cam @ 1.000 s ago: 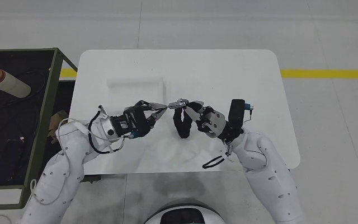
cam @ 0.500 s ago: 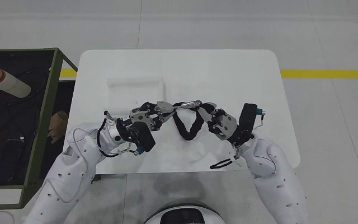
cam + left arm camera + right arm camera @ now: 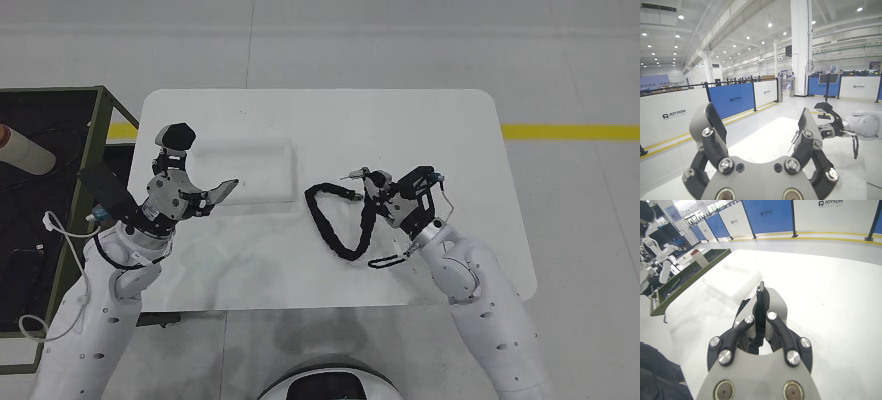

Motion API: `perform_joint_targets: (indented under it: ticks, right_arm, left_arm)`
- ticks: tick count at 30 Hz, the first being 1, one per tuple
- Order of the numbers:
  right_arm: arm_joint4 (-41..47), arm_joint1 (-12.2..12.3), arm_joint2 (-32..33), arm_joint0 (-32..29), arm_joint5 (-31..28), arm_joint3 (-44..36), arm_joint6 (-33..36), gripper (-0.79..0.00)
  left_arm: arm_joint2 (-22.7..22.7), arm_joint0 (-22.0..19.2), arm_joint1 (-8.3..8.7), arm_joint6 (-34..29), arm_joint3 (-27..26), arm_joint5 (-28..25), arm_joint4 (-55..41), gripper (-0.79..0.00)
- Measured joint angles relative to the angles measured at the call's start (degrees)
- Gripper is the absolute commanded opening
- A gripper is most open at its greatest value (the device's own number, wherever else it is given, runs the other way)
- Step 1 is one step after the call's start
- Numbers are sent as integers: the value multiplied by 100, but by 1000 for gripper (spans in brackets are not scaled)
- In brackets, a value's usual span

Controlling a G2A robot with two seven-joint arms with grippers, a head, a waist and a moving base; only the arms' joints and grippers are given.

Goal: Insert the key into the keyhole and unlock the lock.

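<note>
The left gripper (image 3: pixel 758 113) hangs with its jaws wide apart near a white foam block (image 3: pixel 245 165). The right gripper (image 3: pixel 762 294) clamps a black sleeved cable lock (image 3: pixel 348 250).

Right gripper (image 3: pixel 762 293) clamped on the black cable lock (image 3: pixel 761 313), its metal end (image 3: pixel 762 285) poking out beyond; white foam block (image 3: pixel 740 279) near the table (image 3: pixel 829 291) edge beside a green cart (image 3: pixel 702 268).

A white table (image 3: pixel 420 130) carries a flat white foam pad (image 3: pixel 250 165) on its far left part. A green-framed cart (image 3: pixel 76 215) stands just beside the table's left edge with a pale roll (image 3: pixel 25 150) in it. A yellow line (image 3: pixel 570 131) crosses the floor.
</note>
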Motion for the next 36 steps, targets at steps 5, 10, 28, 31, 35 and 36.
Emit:
perform_joint_targets:
  ticks: [5, 10, 28, 31, 35, 36]
  right_arm:
    - [-345, -20, -119, 129, 359, 20, -241, 0]
    - [-869, -20, -185, 12, 653, -172, -642, 0]
    - [-963, -2, -111, -130, 601, -249, -1048, -1]
    - [-963, -2, -111, -130, 601, -249, -1048, -1]
    - [-963, -2, -111, -130, 601, -249, -1048, -1]
    - [-963, -2, -111, -130, 601, -249, -1048, -1]
  left_arm:
    - [0, 0, 0, -1, 1, 0, 6, 0]
    - [0, 0, 0, -1, 1, 0, 6, 0]
    - [0, 0, 0, -1, 1, 0, 6, -1]
    - [0, 0, 0, -1, 1, 0, 6, -1]
    - [0, 0, 0, -1, 1, 0, 6, -1]
    - [0, 0, 0, -1, 1, 0, 6, -1]
